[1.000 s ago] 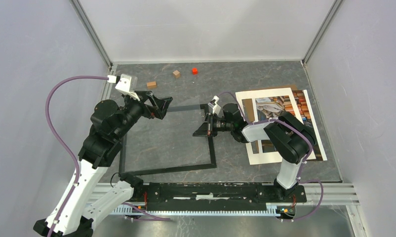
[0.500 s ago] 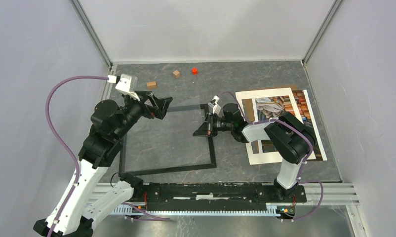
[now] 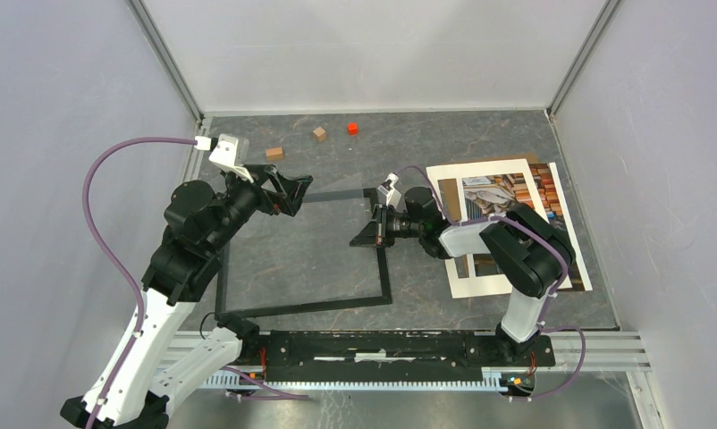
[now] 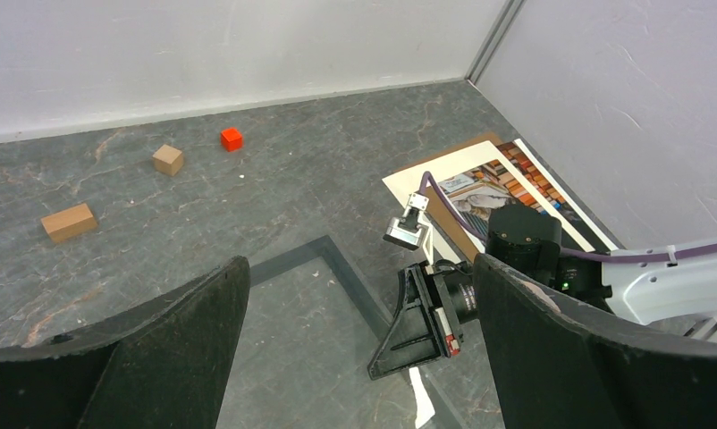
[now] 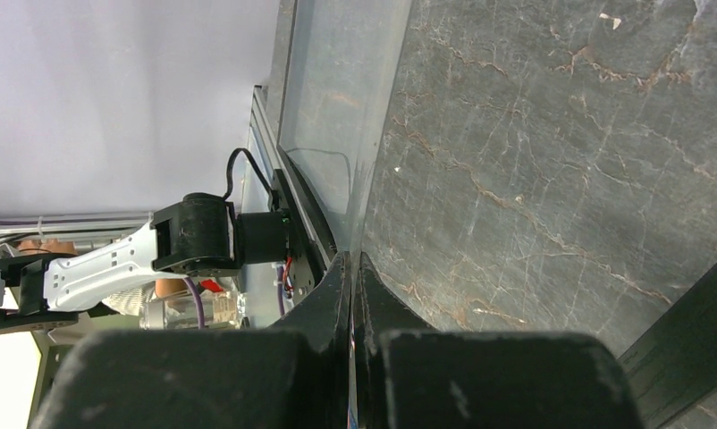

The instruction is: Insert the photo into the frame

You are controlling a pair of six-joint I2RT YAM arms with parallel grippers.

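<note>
While left jaws gape, only the right wrist view shows right jaws shut.

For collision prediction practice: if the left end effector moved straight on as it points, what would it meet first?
Probably the frame near its far corner; the shut right end effector sits just beyond. Depth unclear.

The desk (image 3: 337,152) is seen from high overhead. From the left wrist it is viewed obliquely, the right tool (image 4: 386,353) being shared with the overhead view. The right wrist view is held close to the desk.
</note>
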